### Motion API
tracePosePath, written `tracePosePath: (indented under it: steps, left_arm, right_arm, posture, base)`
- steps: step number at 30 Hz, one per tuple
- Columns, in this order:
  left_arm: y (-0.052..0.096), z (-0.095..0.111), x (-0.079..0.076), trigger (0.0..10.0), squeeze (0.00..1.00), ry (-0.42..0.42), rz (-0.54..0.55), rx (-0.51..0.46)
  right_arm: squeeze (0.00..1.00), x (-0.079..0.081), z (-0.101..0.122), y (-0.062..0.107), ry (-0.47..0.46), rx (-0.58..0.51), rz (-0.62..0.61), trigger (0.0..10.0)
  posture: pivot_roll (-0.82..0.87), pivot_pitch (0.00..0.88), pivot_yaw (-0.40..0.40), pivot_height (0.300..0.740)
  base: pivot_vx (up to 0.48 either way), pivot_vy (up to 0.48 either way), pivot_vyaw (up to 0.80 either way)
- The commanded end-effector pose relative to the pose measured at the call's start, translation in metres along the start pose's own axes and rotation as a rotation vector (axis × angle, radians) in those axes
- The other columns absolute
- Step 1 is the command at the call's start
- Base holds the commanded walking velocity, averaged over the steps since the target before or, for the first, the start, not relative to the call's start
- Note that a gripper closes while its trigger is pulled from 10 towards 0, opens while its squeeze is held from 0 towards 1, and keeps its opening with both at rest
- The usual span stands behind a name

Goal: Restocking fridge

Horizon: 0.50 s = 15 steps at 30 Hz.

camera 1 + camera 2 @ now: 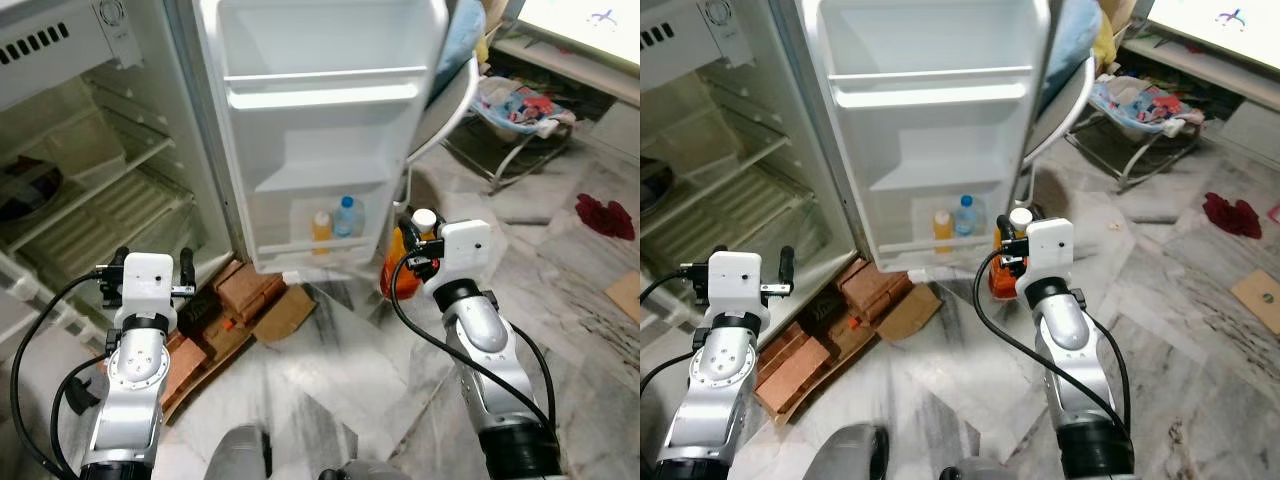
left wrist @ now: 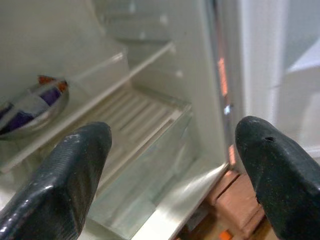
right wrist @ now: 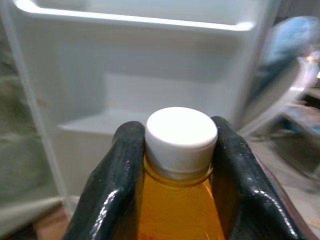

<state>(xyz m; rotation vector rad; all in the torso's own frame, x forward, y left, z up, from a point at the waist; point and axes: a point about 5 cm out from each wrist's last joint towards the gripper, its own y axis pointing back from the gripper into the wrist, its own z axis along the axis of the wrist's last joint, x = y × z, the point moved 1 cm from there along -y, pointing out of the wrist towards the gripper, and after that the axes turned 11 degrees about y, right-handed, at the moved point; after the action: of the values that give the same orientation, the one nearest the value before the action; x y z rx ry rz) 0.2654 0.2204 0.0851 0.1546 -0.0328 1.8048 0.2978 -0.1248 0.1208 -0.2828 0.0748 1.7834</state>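
My right gripper (image 1: 416,232) is shut on an orange juice bottle (image 1: 398,266) with a white cap (image 3: 181,135), held by its neck in front of the open fridge door (image 1: 320,130). The door's bottom shelf holds a small orange bottle (image 1: 321,229) and a clear water bottle with a blue cap (image 1: 346,217). My left gripper (image 1: 148,265) stands open before the fridge's main compartment, with nothing between its fingers (image 2: 75,170). Clear shelves (image 2: 135,115) lie ahead of it, and a metal bowl (image 2: 30,107) sits on one.
Bricks (image 1: 250,290) and flattened cardboard (image 1: 285,312) lie on the marble floor under the fridge door. A chair with a blue cushion (image 1: 450,60) and a baby bouncer (image 1: 520,110) stand to the right. A red cloth (image 1: 604,215) lies on the floor far right.
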Motion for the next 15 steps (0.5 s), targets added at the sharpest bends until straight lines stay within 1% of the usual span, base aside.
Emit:
tracePosePath:
  steps: [1, 3, 7, 14, 15]
  left_arm:
    - [0.0007, 0.0017, -0.0046, 10.0, 0.0, 0.013, -0.01, -0.006]
    - [0.0007, 0.0016, -0.0047, 10.0, 0.0, 0.014, -0.011, -0.005]
    - [0.0002, -0.0003, -0.0053, 10.0, 0.0, 0.012, -0.01, 0.01]
    - [-0.0003, 0.0028, -0.0098, 10.0, 0.0, 0.015, -0.031, -0.013]
    - [-0.0002, 0.0044, -0.0109, 10.0, 0.0, 0.006, -0.033, -0.026]
  right_arm:
    - [0.0, -0.004, 0.0006, 0.0031, 0.005, -0.005, -0.005, 10.0]
    - [0.0, -0.0033, 0.0003, 0.0034, 0.004, -0.003, -0.002, 10.0]
    - [0.0, -0.0031, -0.0003, 0.0031, 0.003, 0.002, 0.002, 10.0]
    - [0.0, -0.0049, -0.0014, 0.0022, 0.004, 0.008, 0.001, 10.0]
    - [0.0, -0.0049, -0.0013, 0.0023, 0.004, 0.008, 0.002, 10.0]
  posture:
    - [0.07, 0.12, -0.07, 0.74]
    - [0.07, 0.12, -0.07, 0.74]
    - [0.07, 0.122, -0.07, 0.74]
    - [0.07, 0.122, -0.07, 0.74]
    - [0.07, 0.122, -0.07, 0.74]
  base:
    - [0.251, 0.409, 0.0]
    - [0.244, 0.412, 0.0]
    - [0.0, 0.469, 0.0]
    - [0.0, 0.466, 0.0]
    - [0.0, 0.0, 0.0]
